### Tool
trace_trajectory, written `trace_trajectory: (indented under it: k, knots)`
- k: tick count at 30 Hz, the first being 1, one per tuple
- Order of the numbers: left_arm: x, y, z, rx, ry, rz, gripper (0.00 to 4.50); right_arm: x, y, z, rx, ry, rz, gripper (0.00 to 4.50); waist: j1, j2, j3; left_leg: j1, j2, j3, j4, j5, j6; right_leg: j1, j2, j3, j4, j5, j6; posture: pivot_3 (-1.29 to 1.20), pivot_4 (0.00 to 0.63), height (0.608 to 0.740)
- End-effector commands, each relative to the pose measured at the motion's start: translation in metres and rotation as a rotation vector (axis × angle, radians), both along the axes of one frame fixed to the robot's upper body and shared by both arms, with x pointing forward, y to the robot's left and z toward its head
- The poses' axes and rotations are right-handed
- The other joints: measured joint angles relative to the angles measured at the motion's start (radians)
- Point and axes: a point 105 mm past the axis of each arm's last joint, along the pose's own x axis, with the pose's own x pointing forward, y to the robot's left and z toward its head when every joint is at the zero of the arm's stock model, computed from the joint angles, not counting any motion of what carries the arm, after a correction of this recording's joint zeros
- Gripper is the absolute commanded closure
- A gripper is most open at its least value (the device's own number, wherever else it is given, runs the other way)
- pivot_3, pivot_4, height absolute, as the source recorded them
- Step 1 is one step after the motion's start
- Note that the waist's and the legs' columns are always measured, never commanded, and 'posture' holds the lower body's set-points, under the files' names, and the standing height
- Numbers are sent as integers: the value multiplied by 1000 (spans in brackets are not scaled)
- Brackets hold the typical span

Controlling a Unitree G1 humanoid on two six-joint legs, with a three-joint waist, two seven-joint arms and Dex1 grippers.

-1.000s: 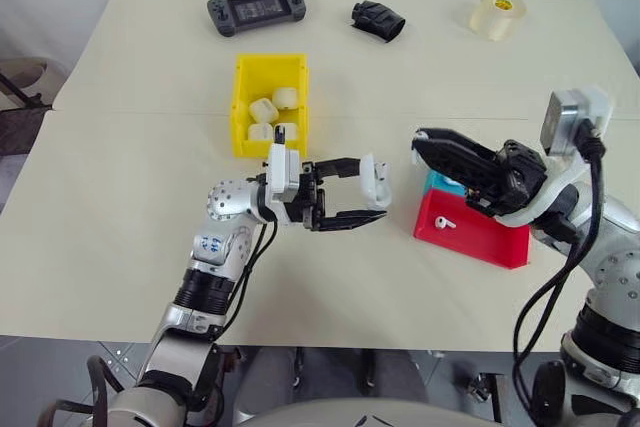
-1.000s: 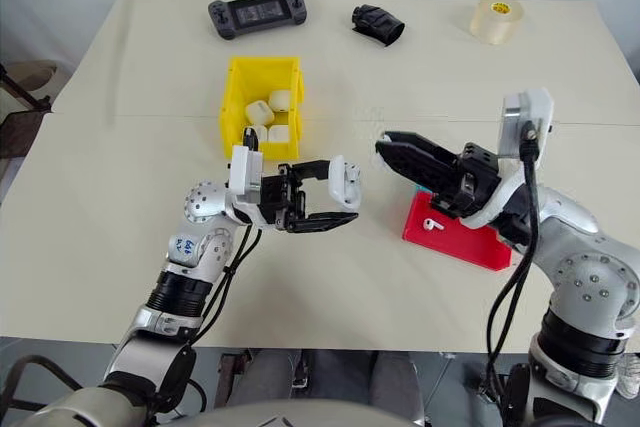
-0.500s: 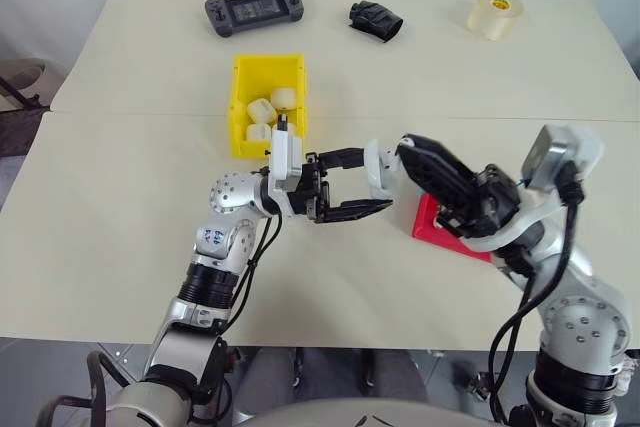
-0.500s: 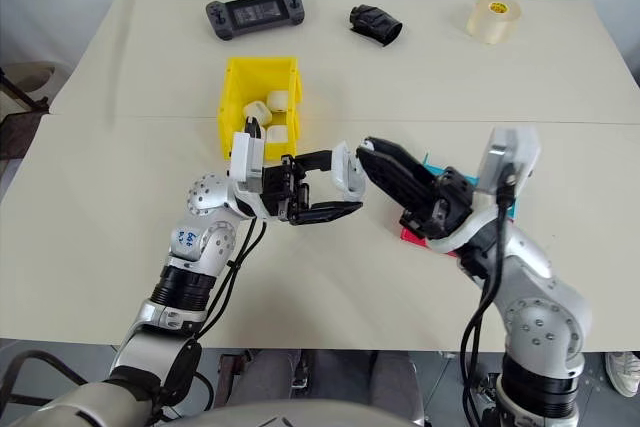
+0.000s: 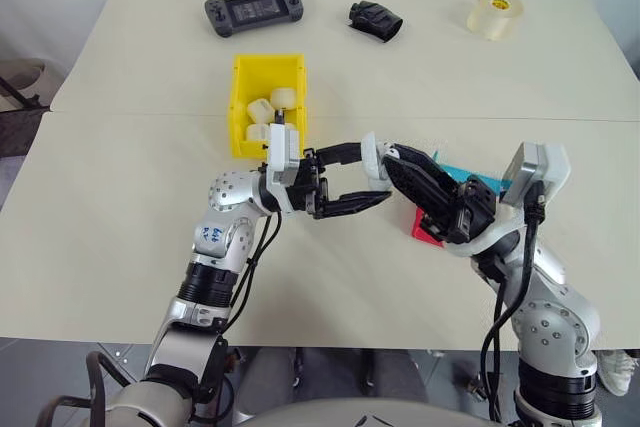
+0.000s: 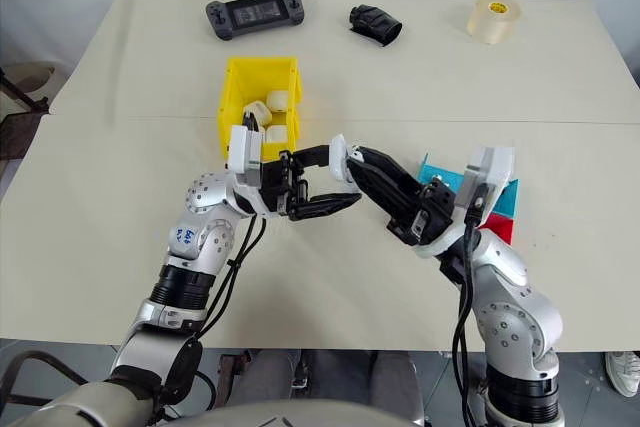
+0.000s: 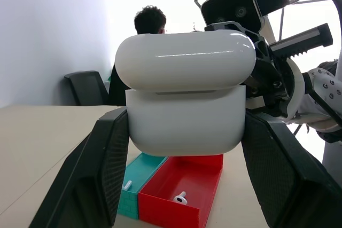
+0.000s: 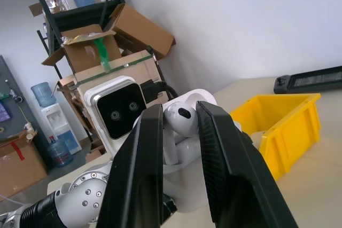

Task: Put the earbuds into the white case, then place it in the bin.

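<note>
The case (image 5: 372, 159) is hanging above mid-table, and in the eye views we are seeing the left gripper (image 5: 368, 175) clamping it by its sides, with the right gripper (image 5: 392, 158) meeting it from the right and the bin (image 5: 268, 104) just beyond. We are judging it light, stiff and slippery, best taken across its flat body. In the left wrist view we are seeing its lid ajar and another earbud (image 7: 180, 198) lying in the red tray (image 7: 181, 191). In the right wrist view we are seeing the right gripper pinching an earbud (image 8: 180, 119) at the case's mouth.
</note>
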Motion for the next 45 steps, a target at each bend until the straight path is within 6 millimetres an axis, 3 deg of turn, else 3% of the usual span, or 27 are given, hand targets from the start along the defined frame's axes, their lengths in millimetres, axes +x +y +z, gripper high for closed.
trace_trajectory:
  k: [1, 16, 22, 25, 29, 33, 40, 45]
  knots:
    - [-4, -1, 17, -43, -50, -10, 1721, -4, 1, 4, 7, -34, -2, 3919, 0, 0, 0, 0, 0, 0, 0, 0, 0, 0, 0, 0, 0, 0, 0, 0, 150, 740]
    - [0, 1, 21, -68, -34, 18, 1721, -6, -1, -18, -96, 37, 3, 3919, 0, 0, 0, 0, 0, 0, 0, 0, 0, 0, 0, 0, 0, 0, 0, 0, 150, 740]
    - [0, 2, 17, -40, -40, 19, 1721, -9, -3, -12, -126, 13, 20, 1913, 2, 0, 0, 0, 0, 0, 0, 0, 0, 0, 0, 0, 0, 0, 0, 0, 150, 740]
    - [3, 6, 9, 39, -64, 54, 1721, -10, -13, -10, -185, -19, -16, 948, 1, 0, 0, 0, 0, 0, 0, 0, 0, 0, 0, 0, -1, 0, 0, 0, 150, 740]
    - [12, 13, -15, 312, -193, 134, 1721, -12, -38, -13, -286, -13, -53, 948, 2, 0, 0, 0, 0, 1, 0, 0, 0, 1, 0, 0, -1, 0, 0, 0, 150, 740]
    - [19, 20, -30, 535, -322, 174, 1721, -9, -43, -16, -399, -35, -67, 1911, 2, 0, 0, 0, 0, 1, -1, 0, 0, 1, 0, 0, -1, 0, 0, 0, 150, 740]
    - [12, 17, -48, 724, -364, 114, 1721, -3, 0, -30, -529, -84, 41, 4326, 1, 0, 0, 0, 0, 1, -1, 0, 0, 0, 0, 0, -1, 0, 0, 0, 150, 740]
    - [6, 11, -48, 729, -364, 94, 1721, 7, 15, -47, -586, -57, 44, 4467, 3, -2, 1, 0, 0, 0, 0, 0, 0, 0, 0, 0, -1, 0, 0, 0, 150, 740]
